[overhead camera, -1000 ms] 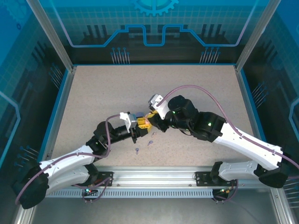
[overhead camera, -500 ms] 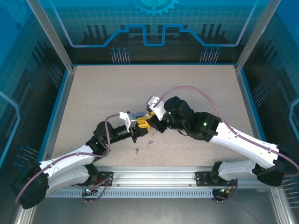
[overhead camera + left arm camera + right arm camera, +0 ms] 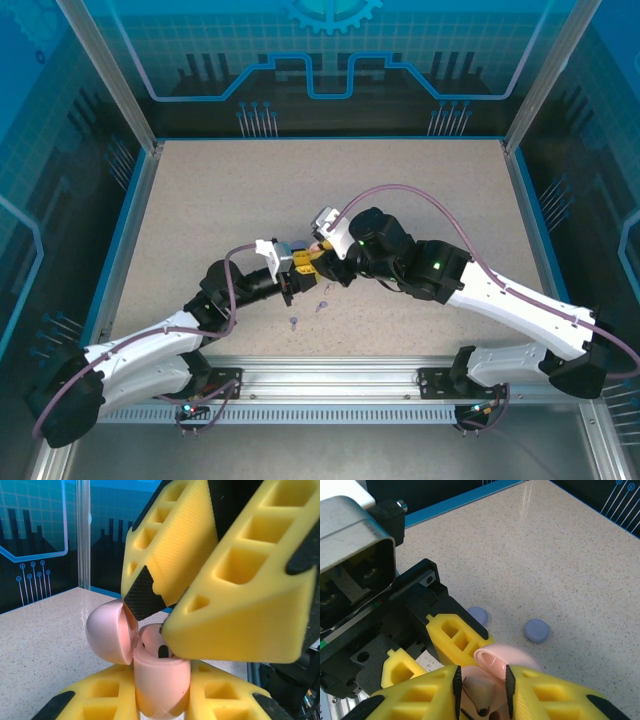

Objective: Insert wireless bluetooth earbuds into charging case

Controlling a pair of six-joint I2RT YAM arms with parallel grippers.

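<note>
Both arms stretched inward from the near edge, left arm [image 3: 150, 355] laid low, right arm [image 3: 500, 295] bent at the elbow, left gripper [image 3: 300, 266] clamped on a pink case [image 3: 160, 675], right gripper [image 3: 322, 258] angled down just above it, fingers [image 3: 410, 702] seen slightly parted.

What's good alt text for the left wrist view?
An open pink charging case, lid hinged to the left, is clamped between the left arm's yellow fingers at the bottom. The right arm's yellow fingers reach in from the upper right over its opening, above a speckled table.
</note>
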